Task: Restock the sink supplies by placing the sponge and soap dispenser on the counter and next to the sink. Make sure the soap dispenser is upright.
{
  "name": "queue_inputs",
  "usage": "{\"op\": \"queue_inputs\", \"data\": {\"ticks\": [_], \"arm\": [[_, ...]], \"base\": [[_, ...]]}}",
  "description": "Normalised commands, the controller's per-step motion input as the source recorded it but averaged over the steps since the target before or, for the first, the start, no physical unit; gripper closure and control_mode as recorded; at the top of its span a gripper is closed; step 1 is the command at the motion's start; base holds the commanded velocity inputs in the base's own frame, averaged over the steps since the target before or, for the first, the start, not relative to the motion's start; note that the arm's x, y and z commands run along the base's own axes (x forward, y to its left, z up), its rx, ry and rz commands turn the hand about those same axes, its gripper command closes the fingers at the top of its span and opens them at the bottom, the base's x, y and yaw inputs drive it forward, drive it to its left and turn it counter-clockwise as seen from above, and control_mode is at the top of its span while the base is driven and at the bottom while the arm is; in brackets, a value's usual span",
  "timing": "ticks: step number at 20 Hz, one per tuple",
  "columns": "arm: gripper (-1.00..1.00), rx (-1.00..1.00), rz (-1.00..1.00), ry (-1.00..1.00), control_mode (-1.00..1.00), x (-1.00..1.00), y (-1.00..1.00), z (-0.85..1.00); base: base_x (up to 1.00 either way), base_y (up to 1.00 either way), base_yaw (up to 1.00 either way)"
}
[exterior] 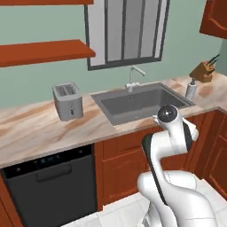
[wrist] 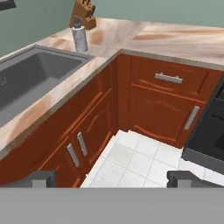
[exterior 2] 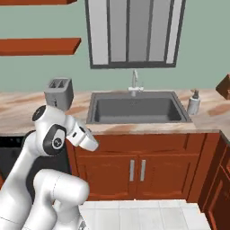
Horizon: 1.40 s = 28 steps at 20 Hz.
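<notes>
The soap dispenser (wrist: 79,38) stands upright on the desk (wrist: 175,39), far ahead and left of the spread, empty hand (wrist: 111,179).

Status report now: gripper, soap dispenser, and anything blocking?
Gripper open, empty, aimed at cabinets and floor. Soap dispenser upright on counter, right of sink. Knife block behind it; nothing blocking.

Knife block (exterior 2: 224,87) cut by frame edge
</notes>
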Motion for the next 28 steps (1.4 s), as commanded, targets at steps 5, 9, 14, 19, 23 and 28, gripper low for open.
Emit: {"op": "queue_inputs", "data": {"ticks": [5,9,14,19,23,28], "arm": [[-1.00,0.00,0.00,0.00,1.00,0.00,0.00,0.00],[-1.00,0.00,0.00,0.00,1.00,0.00,0.00,0.00],[-1.00,0.00,0.00,0.00,1.00,0.00,0.00,0.00],[-1.00,0.00,0.00,0.00,1.00,0.00,0.00,0.00],[-1.00,0.00,0.00,0.00,1.00,0.00,0.00,0.00],[-1.00,0.00,0.00,0.00,1.00,0.00,0.00,0.00]], "base": [[-0.51,0.00,-0.76],[-0.34,0.00,-0.73],[0.02,-0.07,-0.60],[0.18,-0.57,-0.47],[-0.06,-0.58,-0.45],[-0.23,-0.56,-0.46]]}}
